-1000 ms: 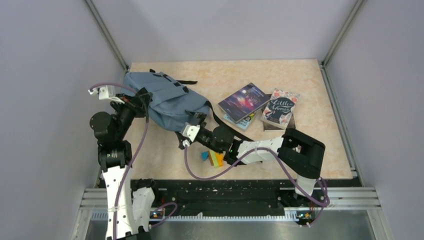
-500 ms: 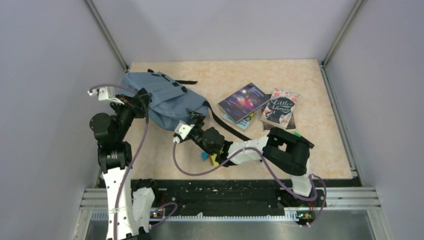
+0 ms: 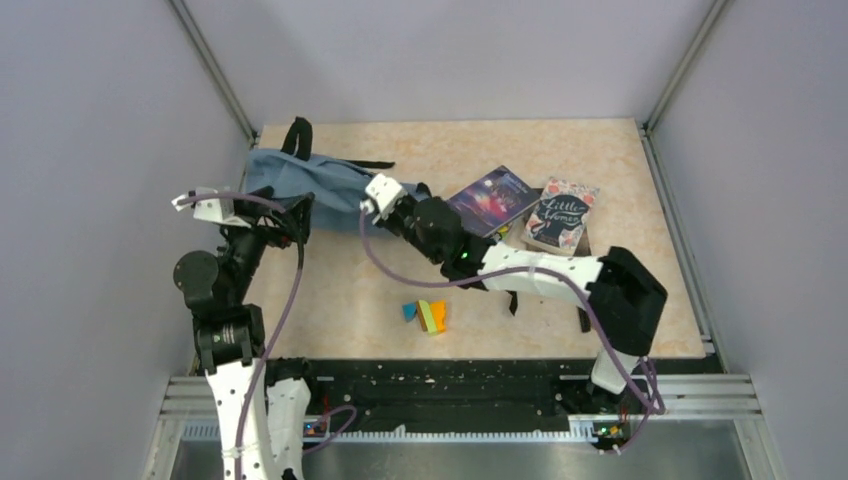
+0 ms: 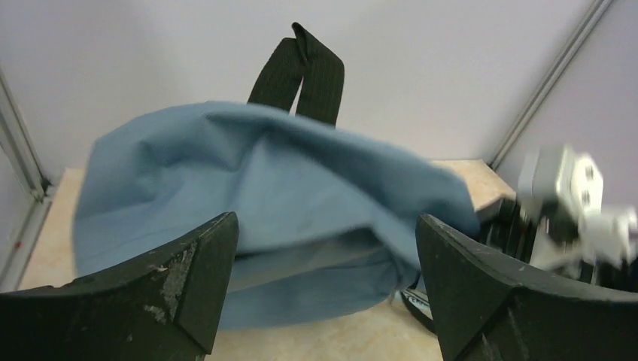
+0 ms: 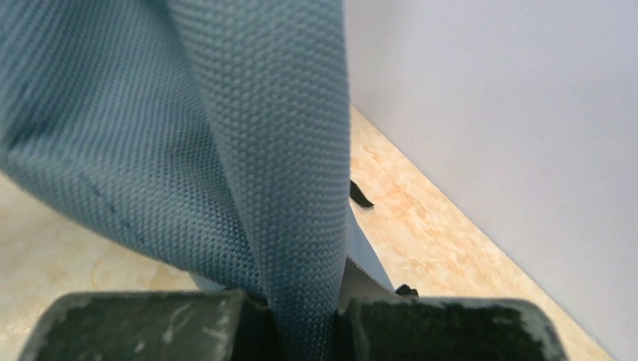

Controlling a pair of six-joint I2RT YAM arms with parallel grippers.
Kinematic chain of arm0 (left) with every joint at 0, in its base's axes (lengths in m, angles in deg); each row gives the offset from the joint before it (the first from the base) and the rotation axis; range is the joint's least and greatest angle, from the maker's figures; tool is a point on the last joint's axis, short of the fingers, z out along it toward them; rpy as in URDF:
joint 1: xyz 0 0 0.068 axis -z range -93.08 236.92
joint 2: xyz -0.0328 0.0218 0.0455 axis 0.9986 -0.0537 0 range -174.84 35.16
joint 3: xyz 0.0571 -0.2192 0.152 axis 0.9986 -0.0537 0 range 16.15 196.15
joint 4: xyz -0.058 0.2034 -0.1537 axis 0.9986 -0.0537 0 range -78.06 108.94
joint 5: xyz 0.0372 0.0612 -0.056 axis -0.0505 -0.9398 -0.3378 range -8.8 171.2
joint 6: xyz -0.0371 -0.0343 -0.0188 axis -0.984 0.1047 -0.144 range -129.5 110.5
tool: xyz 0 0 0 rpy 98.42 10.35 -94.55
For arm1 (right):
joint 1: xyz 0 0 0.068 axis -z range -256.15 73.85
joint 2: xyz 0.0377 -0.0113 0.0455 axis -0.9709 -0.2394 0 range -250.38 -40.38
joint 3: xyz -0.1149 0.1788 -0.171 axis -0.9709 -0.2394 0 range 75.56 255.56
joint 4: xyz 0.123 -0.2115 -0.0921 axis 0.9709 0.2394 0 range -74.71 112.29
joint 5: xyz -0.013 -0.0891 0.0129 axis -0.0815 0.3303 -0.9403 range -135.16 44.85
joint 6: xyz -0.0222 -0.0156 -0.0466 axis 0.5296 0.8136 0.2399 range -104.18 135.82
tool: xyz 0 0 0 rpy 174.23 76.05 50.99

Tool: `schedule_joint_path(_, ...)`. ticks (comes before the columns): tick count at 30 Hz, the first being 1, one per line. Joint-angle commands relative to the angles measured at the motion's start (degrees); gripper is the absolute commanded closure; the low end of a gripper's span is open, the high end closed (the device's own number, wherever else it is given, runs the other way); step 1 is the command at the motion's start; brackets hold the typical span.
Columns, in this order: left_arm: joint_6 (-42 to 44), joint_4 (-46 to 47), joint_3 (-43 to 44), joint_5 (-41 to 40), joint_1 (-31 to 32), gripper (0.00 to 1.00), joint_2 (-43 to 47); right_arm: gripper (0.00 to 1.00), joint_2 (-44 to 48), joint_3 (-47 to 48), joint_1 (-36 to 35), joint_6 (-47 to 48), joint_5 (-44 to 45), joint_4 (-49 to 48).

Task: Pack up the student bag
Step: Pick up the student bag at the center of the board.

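Nearest the arm bases, a small block toy in blue, green and orange (image 3: 428,315) sits alone on the beige marbled desk (image 3: 340,290). Bare desk top spreads around the toy, from the near edge up to the arms. The right arm slants across this room from the near right corner.

Further in on the left, the left gripper (image 3: 298,212) (image 4: 325,226) hangs just short of the bag. Its jaws stand wide apart with nothing between them. Its wrist view looks between the jaws at blue cloth.

The right gripper (image 3: 408,192) (image 5: 301,316) is clamped together on a fold of the large soft slate-blue fabric backpack (image 3: 305,178) (image 4: 301,173) (image 5: 150,113) at the bag's right end. From above, the wrist hides the jaws themselves.

The backpack lies bunched in the far left part of the desk, close to the left edge. A black strap loop (image 3: 297,135) (image 4: 301,68) stands up at its back. Neither its zipper nor its opening can be made out. Cloth fills most of the right wrist view, and the white housing at the right of the left wrist view is blurred.

To the right, a dark purple paperback (image 3: 490,198) and a dark floral "Little Women" paperback (image 3: 560,215) lie side by side. The arm cuts off the purple paperback's near corner. Books beneath these two show only slivers. Behind these things a strip of bare desk runs along the far edge.
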Motion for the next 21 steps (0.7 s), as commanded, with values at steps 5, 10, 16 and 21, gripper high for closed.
schedule_joint_path(5,5.39,2.79,5.48,7.26,-0.13,0.08,2.04,1.00,15.30,14.20,11.93,-18.24,-15.74,26.36)
schedule_joint_path(10,8.84,-4.23,8.56,10.44,-0.13,0.07,1.61,1.00,20.93,13.83,20.24,-23.85,-27.10,33.17)
schedule_joint_path(16,10.12,-5.32,4.73,10.23,-0.13,0.06,-1.47,1.00,26.69,7.13,31.18,-30.49,-43.83,34.77)
schedule_joint_path(21,5.94,-2.08,3.80,15.02,-0.06,0.06,-4.99,1.00,29.51,0.73,38.39,-34.42,-53.95,32.52)
